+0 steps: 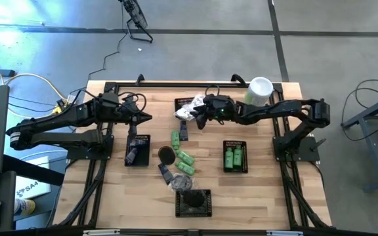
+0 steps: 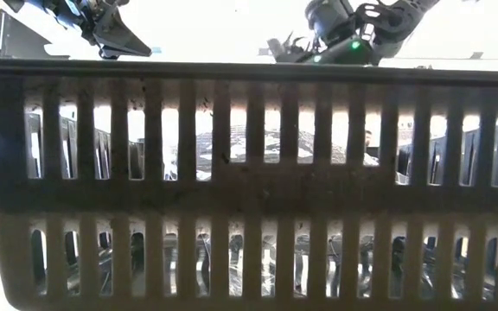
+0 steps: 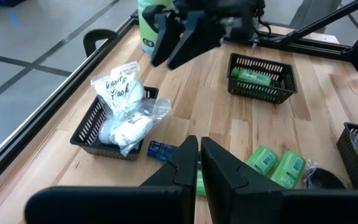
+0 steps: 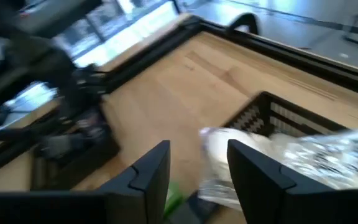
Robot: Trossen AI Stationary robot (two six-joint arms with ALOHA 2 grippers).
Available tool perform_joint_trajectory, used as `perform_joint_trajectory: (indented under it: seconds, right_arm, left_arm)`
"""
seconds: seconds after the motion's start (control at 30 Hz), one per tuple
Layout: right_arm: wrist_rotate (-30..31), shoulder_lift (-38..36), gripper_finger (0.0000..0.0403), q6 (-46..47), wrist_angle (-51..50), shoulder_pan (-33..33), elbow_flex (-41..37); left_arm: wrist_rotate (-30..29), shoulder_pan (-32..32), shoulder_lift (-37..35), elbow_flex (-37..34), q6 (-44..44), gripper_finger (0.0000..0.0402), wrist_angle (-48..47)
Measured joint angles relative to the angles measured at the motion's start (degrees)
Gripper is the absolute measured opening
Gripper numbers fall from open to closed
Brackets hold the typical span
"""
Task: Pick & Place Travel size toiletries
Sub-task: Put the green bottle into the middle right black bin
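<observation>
Several white crinkly packets (image 3: 126,102) lie heaped in a black mesh basket (image 3: 86,134) at the table's far middle. My right gripper (image 4: 197,168) hangs open just above and beside that basket (image 1: 184,105); nothing is between its fingers, and a white packet (image 4: 229,146) lies beyond them. My left gripper (image 3: 199,163) is shut, holds nothing and hovers at the table's left (image 1: 148,118). Bright green bottles (image 1: 184,156) and a dark round piece (image 1: 167,155) lie loose on the table's middle.
A basket with green bottles (image 1: 235,156) stands at the right, one with dark items (image 1: 136,149) at the left and another (image 1: 193,202) at the near edge. The pale-green canister (image 1: 260,92) stands far right. A basket wall (image 2: 249,190) fills the low view.
</observation>
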Motion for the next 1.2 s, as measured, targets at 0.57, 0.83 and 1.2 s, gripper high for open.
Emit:
perform_joint_trajectory:
  seconds: [0.57,0.83,1.2]
  right_arm:
    - [-13.13,-10.48,0.0139,-3.37,-4.78,1.16,0.00]
    - [-13.02,-16.03,0.0103,-4.50,-13.98,1.11,0.00]
    - [-9.53,-18.66,0.0072,-6.22,-24.71,3.92,0.00]
  left_arm:
    - [-0.07,0.00,-0.01,0.00,0.00,0.0017,-0.18]
    - [-0.26,0.02,-0.01,0.00,-0.02,0.0017,-0.63]
    - [-0.24,0.01,-0.01,0.00,-0.02,0.0017,-0.61]
